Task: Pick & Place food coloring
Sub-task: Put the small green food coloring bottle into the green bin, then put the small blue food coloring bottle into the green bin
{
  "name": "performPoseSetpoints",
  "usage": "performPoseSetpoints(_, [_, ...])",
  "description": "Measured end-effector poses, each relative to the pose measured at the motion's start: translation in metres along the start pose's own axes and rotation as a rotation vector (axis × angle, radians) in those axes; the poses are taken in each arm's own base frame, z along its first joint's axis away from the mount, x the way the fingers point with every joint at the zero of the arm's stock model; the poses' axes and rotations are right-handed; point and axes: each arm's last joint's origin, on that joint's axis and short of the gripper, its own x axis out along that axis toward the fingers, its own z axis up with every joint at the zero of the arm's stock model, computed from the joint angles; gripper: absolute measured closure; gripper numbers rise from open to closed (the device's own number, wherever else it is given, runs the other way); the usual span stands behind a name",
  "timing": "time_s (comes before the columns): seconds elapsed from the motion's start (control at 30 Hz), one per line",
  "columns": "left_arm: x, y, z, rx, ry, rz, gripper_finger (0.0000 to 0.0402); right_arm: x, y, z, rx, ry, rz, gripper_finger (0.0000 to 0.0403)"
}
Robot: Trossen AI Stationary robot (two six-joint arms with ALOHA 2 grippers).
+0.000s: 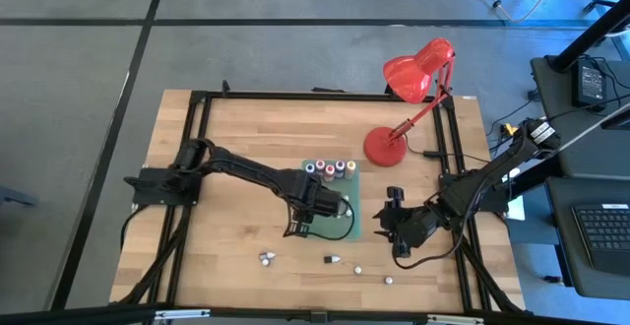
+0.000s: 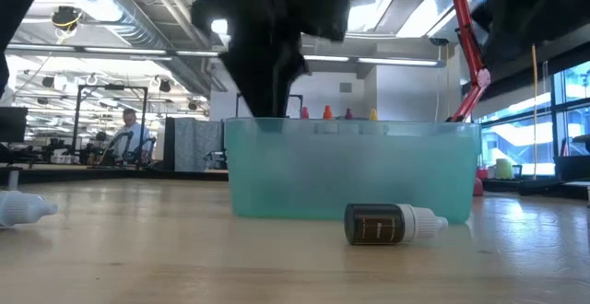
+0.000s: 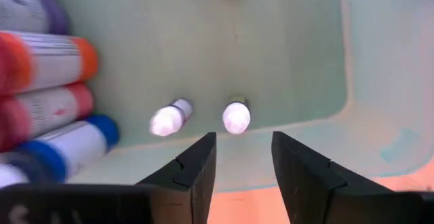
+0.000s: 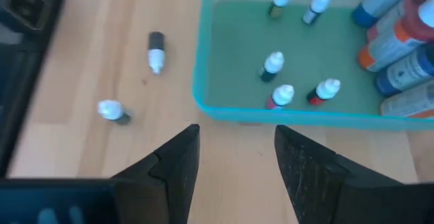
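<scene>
A teal bin (image 1: 352, 228) stands mid-table. Inside it, several tiny food coloring bottles (image 4: 274, 64) with white tops stand upright, two of them (image 3: 236, 115) right below my left gripper (image 3: 243, 142). That gripper (image 1: 317, 210) hangs open over the bin, pointing down, with nothing between its fingers. Larger bottles (image 1: 330, 167) line the bin's far side. More tiny bottles stand or lie on their sides on the wood near the front edge: a dark one (image 2: 392, 223), one (image 4: 156, 51) and another (image 4: 112, 110). My right gripper (image 4: 236, 132) is open, just right of the bin (image 1: 389, 217).
A red desk lamp (image 1: 413, 98) stands on its round base at the back right. A black frame (image 1: 202, 167) runs around the table. Bare wood lies left of the bin and between the bin and the front edge, dotted with small bottles (image 1: 266, 258).
</scene>
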Motion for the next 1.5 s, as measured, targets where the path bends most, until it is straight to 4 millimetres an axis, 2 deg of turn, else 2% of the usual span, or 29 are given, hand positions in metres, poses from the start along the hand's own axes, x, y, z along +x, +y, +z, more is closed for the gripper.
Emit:
performPoseSetpoints(0.27, [-0.049,0.004,-0.007,-0.042,-0.142,0.001,0.0267,-0.026,0.016,0.022,-0.034,0.0,0.124,0.021])
performPoseSetpoints(0.4, [-0.077,0.005,-0.01,-0.062,-0.325,-0.004,0.0265,-0.036,0.034,0.015,-0.093,0.009,0.214,0.021])
performPoseSetpoints(0.5, [-0.084,0.004,-0.018,-0.057,-0.495,-0.023,0.0266,-0.039,0.052,0.004,-0.121,0.055,0.288,0.021])
performPoseSetpoints(0.63, [-0.076,0.001,-0.038,-0.083,-0.691,-0.093,0.0269,-0.036,0.074,-0.011,-0.095,0.095,0.307,0.021])
performPoseSetpoints(0.8, [-0.051,-0.005,-0.063,-0.13,-0.882,-0.148,0.0267,-0.014,0.095,-0.023,-0.096,0.128,0.294,0.021])
performPoseSetpoints(0.97, [-0.035,-0.012,-0.084,-0.186,-0.983,-0.197,0.0265,0.007,0.108,-0.03,-0.157,0.213,0.272,0.021])
performPoseSetpoints(1.27, [-0.029,-0.021,-0.089,-0.178,-1.018,-0.224,0.0266,0.027,0.13,-0.024,-0.239,0.348,0.123,0.021])
performPoseSetpoints(1.5, [-0.028,-0.024,-0.09,-0.169,-1.002,-0.227,0.0269,0.044,0.134,-0.033,-0.237,0.398,0.084,0.021])
